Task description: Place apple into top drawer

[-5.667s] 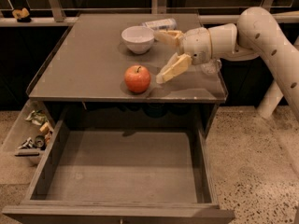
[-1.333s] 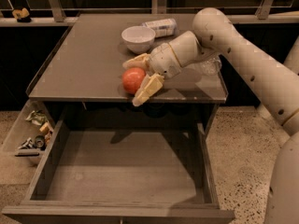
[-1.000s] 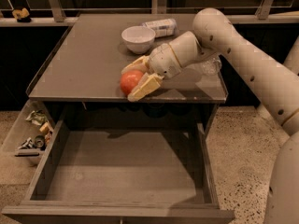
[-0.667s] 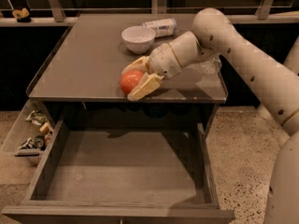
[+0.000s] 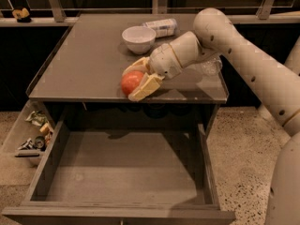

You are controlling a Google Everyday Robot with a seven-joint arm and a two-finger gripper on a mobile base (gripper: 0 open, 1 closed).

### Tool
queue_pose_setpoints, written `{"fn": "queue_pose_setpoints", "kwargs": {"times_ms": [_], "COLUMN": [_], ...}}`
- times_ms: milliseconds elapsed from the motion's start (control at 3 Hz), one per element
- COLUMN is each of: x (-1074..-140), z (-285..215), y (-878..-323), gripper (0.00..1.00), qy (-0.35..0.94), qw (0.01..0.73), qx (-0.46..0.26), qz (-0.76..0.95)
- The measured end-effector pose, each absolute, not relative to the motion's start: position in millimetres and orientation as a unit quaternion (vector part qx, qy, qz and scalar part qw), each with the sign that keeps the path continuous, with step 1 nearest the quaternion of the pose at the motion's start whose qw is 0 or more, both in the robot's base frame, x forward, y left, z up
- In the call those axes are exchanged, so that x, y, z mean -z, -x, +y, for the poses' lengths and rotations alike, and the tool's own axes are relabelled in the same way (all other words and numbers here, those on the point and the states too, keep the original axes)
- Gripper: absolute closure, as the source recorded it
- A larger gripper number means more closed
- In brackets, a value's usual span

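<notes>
The red-orange apple (image 5: 131, 82) sits near the front edge of the grey cabinet top (image 5: 89, 60). My gripper (image 5: 137, 79) is closed around it, one pale finger behind it and one (image 5: 146, 87) in front on its right side. The apple looks level with the cabinet top; I cannot tell whether it is lifted. The top drawer (image 5: 122, 165) is pulled wide open below, its flat grey bottom bare. My arm reaches in from the right.
A white bowl (image 5: 138, 38) stands at the back of the cabinet top, with a packet (image 5: 161, 27) lying behind it. A clear cup (image 5: 210, 65) sits by my arm. A pale side bin (image 5: 33, 132) with clutter hangs at the left.
My gripper moved left from beside the apple and closed its fingers around it. The apple shifted slightly left toward the front edge.
</notes>
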State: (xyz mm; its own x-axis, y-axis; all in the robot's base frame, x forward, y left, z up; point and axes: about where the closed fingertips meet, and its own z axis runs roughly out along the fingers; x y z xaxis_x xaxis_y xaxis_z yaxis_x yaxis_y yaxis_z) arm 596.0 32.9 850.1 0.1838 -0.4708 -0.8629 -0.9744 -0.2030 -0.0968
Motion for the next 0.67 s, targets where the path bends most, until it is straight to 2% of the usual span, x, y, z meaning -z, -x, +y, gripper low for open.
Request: {"fn": "queue_pose_setpoints", "kwargs": {"times_ms": [667], "x": [-843], "z": [28], "y": [-567], "gripper": [1.00], "qy": [0.690], "qw": [0.343], "qx": [-0.360], "qz": [0.526]}}
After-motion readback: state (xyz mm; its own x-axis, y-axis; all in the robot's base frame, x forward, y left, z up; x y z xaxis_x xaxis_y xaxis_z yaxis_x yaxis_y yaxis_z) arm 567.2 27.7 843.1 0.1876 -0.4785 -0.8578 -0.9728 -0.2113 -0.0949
